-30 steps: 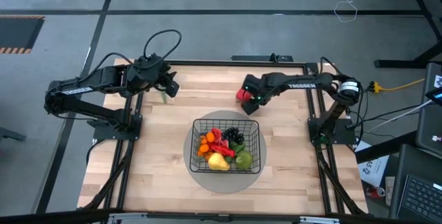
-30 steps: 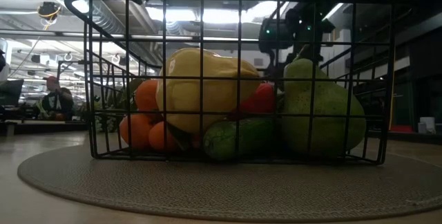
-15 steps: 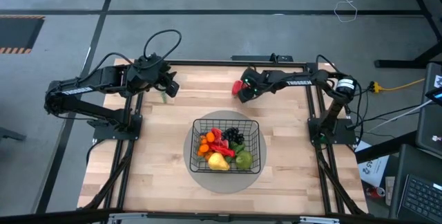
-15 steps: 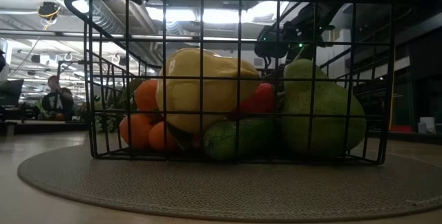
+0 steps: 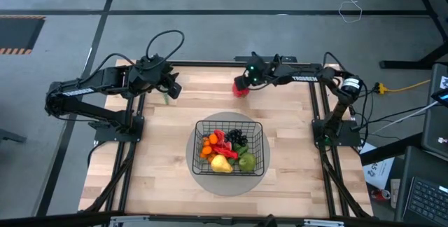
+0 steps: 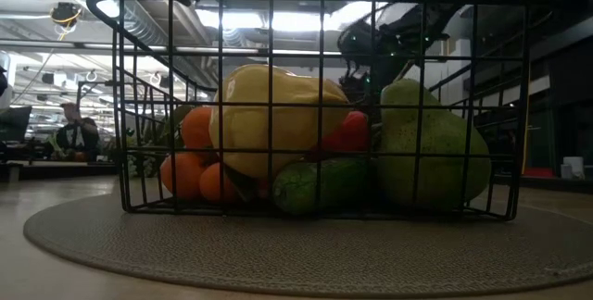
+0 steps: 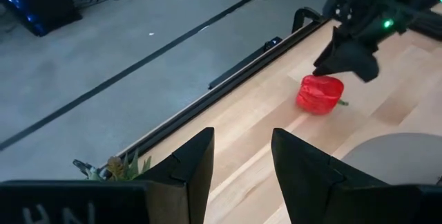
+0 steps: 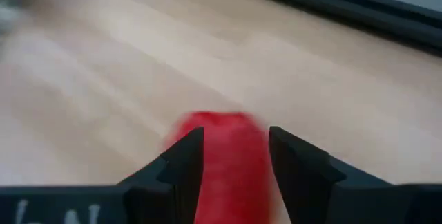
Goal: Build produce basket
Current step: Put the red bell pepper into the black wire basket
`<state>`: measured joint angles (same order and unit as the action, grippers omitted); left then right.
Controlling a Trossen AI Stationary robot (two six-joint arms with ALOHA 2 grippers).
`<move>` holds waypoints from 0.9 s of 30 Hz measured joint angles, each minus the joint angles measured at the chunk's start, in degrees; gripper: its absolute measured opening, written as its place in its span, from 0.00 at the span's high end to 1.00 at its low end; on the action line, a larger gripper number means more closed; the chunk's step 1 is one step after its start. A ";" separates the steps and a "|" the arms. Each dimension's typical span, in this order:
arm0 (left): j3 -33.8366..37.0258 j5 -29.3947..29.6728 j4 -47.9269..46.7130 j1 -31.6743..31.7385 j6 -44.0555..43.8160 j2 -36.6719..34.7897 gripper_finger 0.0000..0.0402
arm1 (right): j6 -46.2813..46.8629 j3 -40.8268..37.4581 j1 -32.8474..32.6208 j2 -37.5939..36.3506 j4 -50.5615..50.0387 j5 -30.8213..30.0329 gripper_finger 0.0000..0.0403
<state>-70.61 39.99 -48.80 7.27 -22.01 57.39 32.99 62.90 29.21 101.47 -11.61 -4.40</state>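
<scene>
left gripper sits parked at the far left corner of the table, fingers apart w/ nothing between them, just beside a leafy sprig at the edge. waiting arm, no job for now.

basket next, mid-table on a round grey mat. already loaded: oranges, yellow fruit, green pear, grapes, red chilies; low view also shows a cucumber at the bottom. looks nearly full, so task seems close to done.

right gripper is over the far edge of the table, right above the red pepper. pepper lies on the bare wood, well apart from the basket, w/ its stem pointing sideways. wrist view shows it btwn the open fingers; can't tell if they touch it yet, not clamped as far as i can see.

step in hand, prob: grab the pepper. to do it well: come straight down so both fingers straddle the widest part, centre it before closing, and squeeze gently since the skin looks smooth and rounded and could squirt out sideways. lift clear of the basket rim before crossing over, then drop it where there's room, prob the far side near the grapes.
</scene>
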 joint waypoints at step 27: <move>0.04 -0.02 -0.04 0.00 1.63 0.00 0.65 | -3.35 4.30 -7.13 0.20 -17.53 8.90 0.59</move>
<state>-70.57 39.97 -48.84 7.28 -20.38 57.39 29.64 67.20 22.09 101.67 -29.14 4.51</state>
